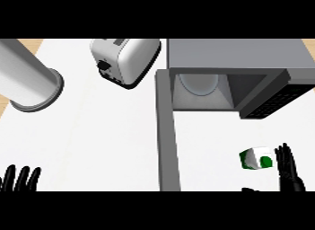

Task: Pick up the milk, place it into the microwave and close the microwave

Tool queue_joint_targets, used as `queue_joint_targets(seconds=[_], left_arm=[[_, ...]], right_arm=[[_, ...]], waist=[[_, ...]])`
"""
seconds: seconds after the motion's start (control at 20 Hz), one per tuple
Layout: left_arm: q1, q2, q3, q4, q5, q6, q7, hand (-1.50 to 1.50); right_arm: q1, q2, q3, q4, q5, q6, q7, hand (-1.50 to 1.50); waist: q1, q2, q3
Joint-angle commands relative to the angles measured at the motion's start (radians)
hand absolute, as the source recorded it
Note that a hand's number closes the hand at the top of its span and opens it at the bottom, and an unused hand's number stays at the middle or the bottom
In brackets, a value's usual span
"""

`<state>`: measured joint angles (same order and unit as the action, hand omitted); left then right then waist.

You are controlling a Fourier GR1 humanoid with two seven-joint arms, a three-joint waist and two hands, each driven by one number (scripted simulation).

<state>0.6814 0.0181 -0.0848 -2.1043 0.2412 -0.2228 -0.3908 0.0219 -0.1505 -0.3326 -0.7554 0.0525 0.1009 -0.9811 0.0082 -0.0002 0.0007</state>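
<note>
- The right hand (289,170) comes up from the lower right edge, open, with its fingers straight and pointing away from the robot
- The tip of its thumb shows low down and apart from the fingers, at the bottom edge of the view
- The milk (256,158), a small white carton with green markings, stands on the white surface (107,134) just to the left of the right hand's fingers; I cannot tell whether they touch it
- The left hand (14,179) rests open at the lower left edge, fingers up, well apart from everything else
- The microwave (239,56), a grey box, sits at the far right of the surface with its door (168,134) swung open towards the robot
- Inside its cavity is a pale round turntable plate (199,83); a dark control panel (279,96) lies to the right of the opening
- The milk is outside the microwave, in front of it and to the right of the open door
- A silver toaster (123,60) sits to the left of the microwave
- A large grey cylinder (24,78) is at the far left
</note>
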Motion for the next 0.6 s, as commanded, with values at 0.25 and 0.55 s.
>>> queue_joint_targets(seconds=[0.25,0.55], left_arm=[[0.017,0.003,0.008,0.016,0.006,-0.018,-0.046,-1.5],[0.084,0.017,0.026,0.024,0.024,-0.065,-0.097,-1.5]], right_arm=[[-0.078,-0.007,0.02,0.122,0.01,0.011,-0.122,-1.5],[-0.214,0.026,0.017,0.246,0.012,-0.032,-0.107,-1.5]], waist=[[-0.001,-0.001,0.0],[0.008,0.0,0.0]])
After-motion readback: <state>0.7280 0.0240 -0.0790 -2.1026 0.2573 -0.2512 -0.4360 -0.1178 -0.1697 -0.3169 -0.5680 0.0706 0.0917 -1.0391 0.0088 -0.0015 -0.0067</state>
